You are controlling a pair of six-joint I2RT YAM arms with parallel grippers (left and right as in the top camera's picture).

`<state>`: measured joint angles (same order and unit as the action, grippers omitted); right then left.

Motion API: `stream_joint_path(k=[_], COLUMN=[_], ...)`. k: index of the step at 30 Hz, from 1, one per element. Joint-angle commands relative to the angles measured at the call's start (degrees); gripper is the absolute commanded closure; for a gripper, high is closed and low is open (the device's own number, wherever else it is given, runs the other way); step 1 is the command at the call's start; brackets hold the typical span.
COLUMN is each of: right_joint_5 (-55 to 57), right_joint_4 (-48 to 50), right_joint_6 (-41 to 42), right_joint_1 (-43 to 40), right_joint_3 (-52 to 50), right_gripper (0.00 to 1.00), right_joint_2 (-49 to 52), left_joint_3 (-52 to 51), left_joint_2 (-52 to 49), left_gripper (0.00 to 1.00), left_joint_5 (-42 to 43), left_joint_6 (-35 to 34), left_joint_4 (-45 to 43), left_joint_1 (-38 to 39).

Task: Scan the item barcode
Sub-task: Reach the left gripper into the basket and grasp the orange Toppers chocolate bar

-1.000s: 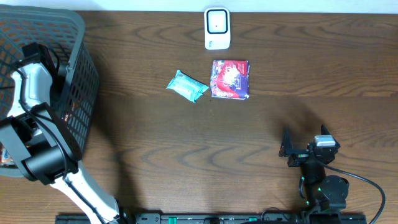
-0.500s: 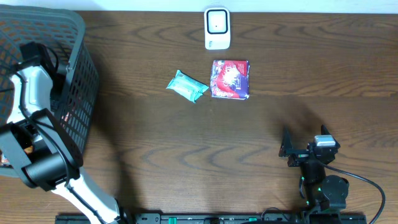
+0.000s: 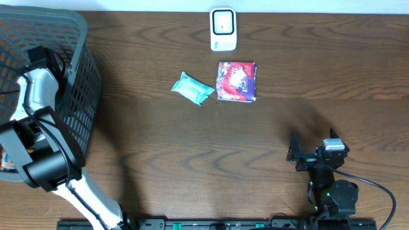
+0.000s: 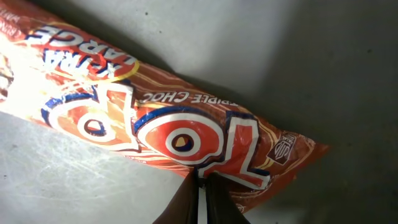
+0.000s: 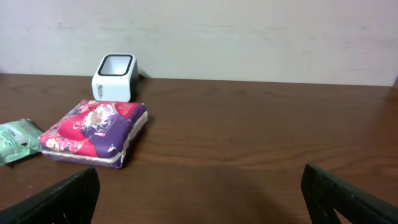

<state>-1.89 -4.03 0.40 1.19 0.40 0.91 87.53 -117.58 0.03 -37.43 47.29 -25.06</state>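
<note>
In the left wrist view a long orange-red snack packet (image 4: 155, 124) lies on the basket's grey floor. My left gripper (image 4: 203, 180) is shut, its two dark fingers pinching the packet's near edge. From overhead the left arm (image 3: 35, 96) shows, reaching down into the grey basket (image 3: 80, 38), with its gripper hidden inside. The white barcode scanner (image 3: 223, 29) (image 5: 115, 76) stands at the table's far edge. My right gripper (image 5: 202, 186) (image 3: 295, 153) is open and empty near the front right, facing the scanner.
A red-and-purple packet (image 3: 236, 81) (image 5: 93, 132) lies just in front of the scanner. A small green packet (image 3: 192, 88) (image 5: 15, 140) lies to its left. The basket takes up the table's left end.
The left gripper has shut on the snack packet's edge. The left arm dipped and came back slightly in the basket. The right arm has not moved.
</note>
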Motion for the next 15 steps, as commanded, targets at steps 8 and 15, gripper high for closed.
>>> stream_joint_path(k=[8, 15], right_joint_5=[-0.2, -0.2], right_joint_4=[-0.2, -0.2], right_joint_6=[0.0, 0.0], right_joint_1=[-0.4, -0.4], right_joint_3=[-0.1, -0.1], right_gripper=[0.01, 0.01], right_joint_2=[-0.2, -0.2], left_joint_3=[1.4, 1.4], left_joint_2=[13.4, 19.4], left_gripper=[0.93, 0.83], left_joint_5=[-2.0, -2.3], left_joint_6=[3.4, 2.1], left_joint_4=[0.8, 0.8], left_joint_1=[-0.6, -0.6])
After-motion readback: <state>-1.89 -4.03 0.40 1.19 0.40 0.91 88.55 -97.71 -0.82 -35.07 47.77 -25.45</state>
